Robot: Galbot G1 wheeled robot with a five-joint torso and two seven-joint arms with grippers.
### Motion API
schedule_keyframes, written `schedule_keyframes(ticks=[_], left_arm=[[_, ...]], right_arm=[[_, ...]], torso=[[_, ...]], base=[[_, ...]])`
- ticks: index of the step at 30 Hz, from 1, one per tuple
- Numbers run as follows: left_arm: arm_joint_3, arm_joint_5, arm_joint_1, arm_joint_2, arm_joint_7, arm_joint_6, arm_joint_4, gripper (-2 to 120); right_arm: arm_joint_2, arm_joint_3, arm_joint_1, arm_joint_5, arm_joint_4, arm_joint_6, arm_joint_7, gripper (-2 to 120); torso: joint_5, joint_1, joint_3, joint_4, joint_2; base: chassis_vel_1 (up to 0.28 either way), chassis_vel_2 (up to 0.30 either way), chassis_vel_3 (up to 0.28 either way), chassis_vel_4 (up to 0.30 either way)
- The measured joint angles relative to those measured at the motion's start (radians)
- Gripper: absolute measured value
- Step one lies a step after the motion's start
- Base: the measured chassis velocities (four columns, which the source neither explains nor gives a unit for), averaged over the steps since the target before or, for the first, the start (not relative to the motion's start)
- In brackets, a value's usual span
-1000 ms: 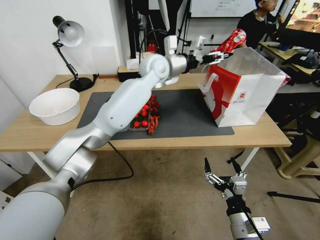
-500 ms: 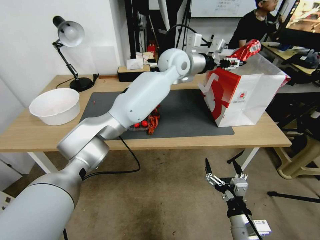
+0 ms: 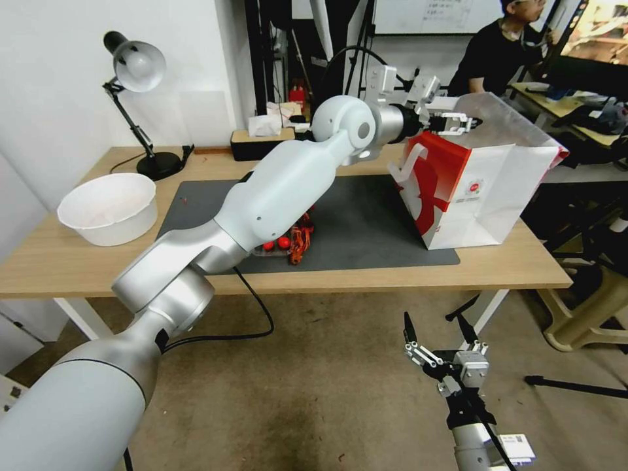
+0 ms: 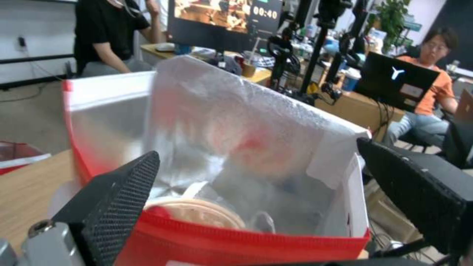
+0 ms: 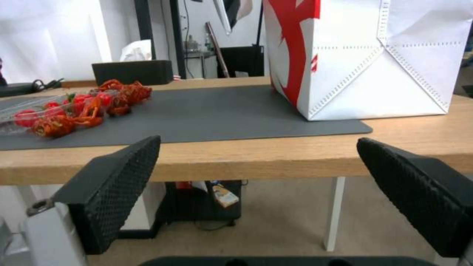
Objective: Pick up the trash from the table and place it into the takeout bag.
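The left end effector (image 3: pixel 458 121) hangs right over the open mouth of the takeout bag (image 3: pixel 484 190), fingers spread and nothing between them. From the left wrist, those dark textured pads (image 4: pixel 118 199) frame the bag's silvery lining, and down inside sits a round beige bowl (image 4: pixel 197 214) with a pale, blurred piece beside it; what that piece is, hard to say. A reddish smear shows against the inner wall too, out of focus.

The bag stands upright at the right end of the counter (image 3: pixel 392 278), partly on the dark grey mat (image 3: pixel 366 229), its mouth facing up and its red panel with the white handle turned toward the arm. Its top edge is cut off in the right wrist view.

On the mat, a cluster of red items (image 3: pixel 291 239) lies in a clear tray, half hidden behind the left arm. A white bowl (image 3: pixel 108 209) and a desk lamp (image 3: pixel 134 69) sit toward the counter's left end.

The right end effector (image 3: pixel 438 330) waits low, below the counter's front edge, fingers wide apart and empty.
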Motion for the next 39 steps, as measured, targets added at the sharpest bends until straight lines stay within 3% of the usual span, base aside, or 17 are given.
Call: schedule_keyframes(ticks=[7, 10, 12, 14, 15, 18, 21, 22, 24, 26, 27, 30, 32, 34, 39], left_arm=[[-0.039, 0.007, 0.067, 0.07, -0.023, 0.003, -0.099, 100], [-0.093, 0.045, 0.151, 0.136, -0.021, 0.002, -0.205, 100], [-0.106, 0.06, 0.173, 0.152, -0.016, -0.003, -0.229, 100], [-0.144, 0.133, 0.255, 0.211, -0.01, -0.034, -0.299, 100], [-0.144, 0.133, 0.255, 0.211, -0.01, -0.034, -0.299, 100], [-0.171, 0.298, 0.361, 0.289, -0.008, -0.144, -0.371, 100], [-0.195, 0.368, 0.421, 0.327, -0.004, -0.181, -0.419, 100], [-0.228, 0.434, 0.491, 0.362, -0.005, -0.21, -0.477, 100], [-0.247, 0.472, 0.529, 0.378, -0.009, -0.228, -0.504, 100], [-0.325, 0.599, 0.664, 0.426, -0.025, -0.281, -0.573, 100], [-0.325, 0.599, 0.664, 0.426, -0.025, -0.281, -0.573, 100], [-0.424, 0.694, 0.825, 0.484, -0.056, -0.337, -0.652, 100], [-0.428, 0.696, 0.833, 0.488, -0.058, -0.341, -0.655, 100], [-0.497, 0.73, 0.944, 0.53, -0.087, -0.38, -0.692, 100], [-0.591, 0.775, 1.085, 0.53, -0.113, -0.401, -0.729, 100]], right_arm=[[-0.002, -0.001, 0.001, -0.001, 0.001, -0.001, 0.0, 100], [-0.003, -0.002, 0.002, -0.001, 0.001, -0.002, 0.0, 100], [-0.003, -0.003, 0.002, -0.001, 0.001, -0.002, 0.0, 100], [-0.004, -0.003, 0.003, -0.001, 0.001, -0.002, 0.0, 100], [-0.004, -0.003, 0.003, -0.001, 0.001, -0.002, 0.0, 100], [-0.008, -0.003, 0.002, -0.001, -0.001, 0.002, 0.0, 100], [-0.011, -0.003, 0.002, 0.0, -0.001, 0.006, -0.001, 100], [-0.014, -0.003, 0.002, -0.001, -0.001, 0.009, -0.001, 100], [-0.014, -0.003, 0.002, 0.0, -0.001, 0.012, -0.001, 100], [-0.017, -0.003, -0.001, 0.0, 0.002, 0.018, -0.005, 100], [-0.017, -0.003, -0.001, 0.0, 0.002, 0.018, -0.005, 100], [-0.023, -0.003, -0.005, 0.006, 0.006, 0.024, -0.011, 100], [-0.024, -0.003, -0.005, 0.007, 0.007, 0.025, -0.011, 100], [-0.031, -0.002, -0.001, 0.015, 0.01, 0.028, -0.013, 100], [-0.036, -0.001, 0.003, 0.021, 0.017, 0.026, -0.013, 100]], torso=[[-0.0001, 0.0, 0.0, 0.0, 0.0], [-0.0003, 0.0, 0.0, 0.0001, 0.0], [-0.0003, 0.0, 0.0, 0.0001, 0.0], [-0.0003, 0.0, 0.0, 0.0, 0.0], [-0.0003, 0.0, 0.0, 0.0, 0.0], [-0.0003, 0.0, 0.0, 0.0002, 0.0], [-0.0004, 0.0, 0.0, 0.0003, 0.0], [-0.0001, 0.0, 0.0, 0.0, 0.0], [0.0, 0.0, 0.0, -0.0002, 0.0], [-0.0003, 0.0, 0.0, 0.0003, 0.0], [-0.0003, 0.0, 0.0, 0.0003, 0.0], [0.0001, 0.0, 0.0, 0.0002, 0.0], [0.0002, 0.0, 0.0, 0.0002, 0.0], [0.0, 0.0, 0.0, -0.0002, 0.0], [-0.0005, 0.0, 0.0, 0.0002, 0.0]], base=[[0.0, 0.0, 0.0, 0.0], [0.0, 0.0, 0.0, 0.0], [0.0, 0.0, 0.0, 0.0], [0.0, 0.0, 0.0, 0.0], [0.0, 0.0, 0.0, 0.0], [0.0, 0.0, 0.0, 0.0], [0.0, 0.0, 0.0, 0.0], [0.0, 0.0, 0.0, 0.0], [0.0, 0.0, 0.0, 0.0], [0.0, 0.0, 0.0, 0.0], [0.0, 0.0, 0.0, 0.0], [0.0, 0.0, 0.0, 0.0], [0.0, 0.0, 0.0, 0.0], [0.0, 0.0, 0.0, 0.0], [0.0, 0.0, 0.0, 0.0]])
